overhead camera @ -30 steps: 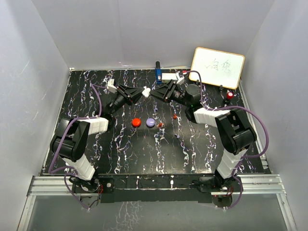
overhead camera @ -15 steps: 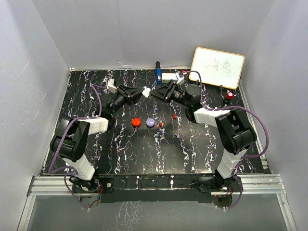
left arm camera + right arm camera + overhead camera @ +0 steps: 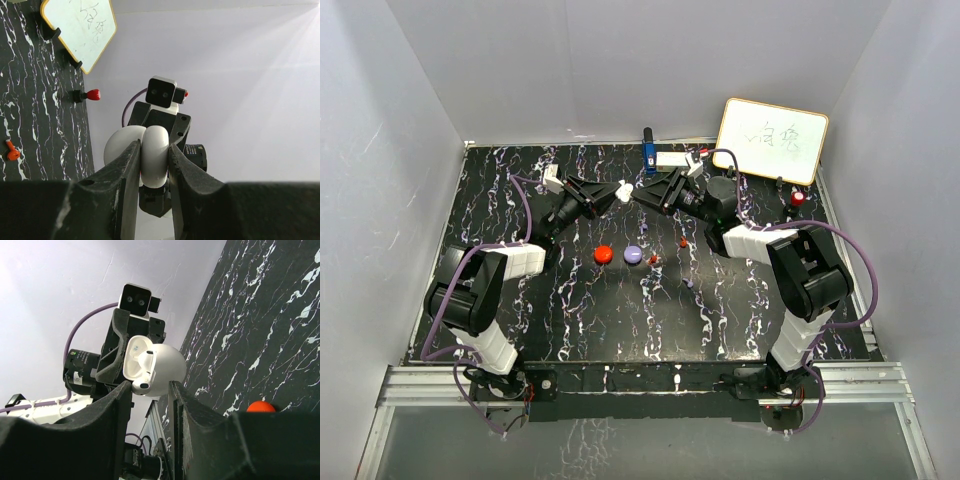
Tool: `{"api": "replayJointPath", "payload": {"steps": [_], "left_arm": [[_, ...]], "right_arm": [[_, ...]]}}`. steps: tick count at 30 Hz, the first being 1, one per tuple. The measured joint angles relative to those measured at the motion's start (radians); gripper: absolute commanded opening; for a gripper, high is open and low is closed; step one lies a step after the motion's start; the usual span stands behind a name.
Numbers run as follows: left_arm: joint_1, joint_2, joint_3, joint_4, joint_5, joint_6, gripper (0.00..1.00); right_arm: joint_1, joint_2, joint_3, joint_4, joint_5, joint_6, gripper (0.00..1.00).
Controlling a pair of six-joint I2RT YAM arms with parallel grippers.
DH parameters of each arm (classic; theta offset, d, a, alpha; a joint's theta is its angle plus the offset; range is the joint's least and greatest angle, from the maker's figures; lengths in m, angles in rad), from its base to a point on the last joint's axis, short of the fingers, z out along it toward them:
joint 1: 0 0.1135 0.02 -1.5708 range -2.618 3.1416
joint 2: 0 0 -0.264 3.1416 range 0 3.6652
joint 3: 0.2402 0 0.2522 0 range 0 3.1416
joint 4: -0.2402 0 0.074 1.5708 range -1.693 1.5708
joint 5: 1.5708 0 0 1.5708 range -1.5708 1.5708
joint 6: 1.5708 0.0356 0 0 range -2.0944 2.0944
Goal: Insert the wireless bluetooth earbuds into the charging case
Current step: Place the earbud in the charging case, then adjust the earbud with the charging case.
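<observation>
The white charging case (image 3: pixel 162 367) hangs in the air over the far middle of the table, its lid open. My left gripper (image 3: pixel 154 145) is shut on the case (image 3: pixel 156 155); its lid (image 3: pixel 120 145) sticks out to the left. A white earbud (image 3: pixel 144 372) sits in the open case, its head sticking out. My right gripper (image 3: pixel 150 386) faces it from the other side, jaws a little apart around the earbud's head and not closed on it. From above, the left gripper (image 3: pixel 617 190) and right gripper (image 3: pixel 645 192) almost meet. Tiny red pieces (image 3: pixel 653 259) (image 3: pixel 683 242) and a purple one (image 3: pixel 691 283) lie on the table.
A red puck (image 3: pixel 603 254) and a purple puck (image 3: pixel 633 254) lie mid-table below the grippers. A whiteboard (image 3: pixel 772 140) leans at the back right with a red-capped object (image 3: pixel 799 198) beside it. A blue object (image 3: pixel 648 152) and a white one (image 3: pixel 670 158) stand at the back edge.
</observation>
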Motion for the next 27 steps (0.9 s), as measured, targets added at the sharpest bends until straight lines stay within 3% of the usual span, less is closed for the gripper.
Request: {"api": "replayJointPath", "payload": {"steps": [27], "left_arm": [[0.000,0.000,0.000,0.005,0.000,-0.001,0.00]], "right_arm": [[0.029,0.000,0.001,0.001,0.007,0.010,0.34]]}}
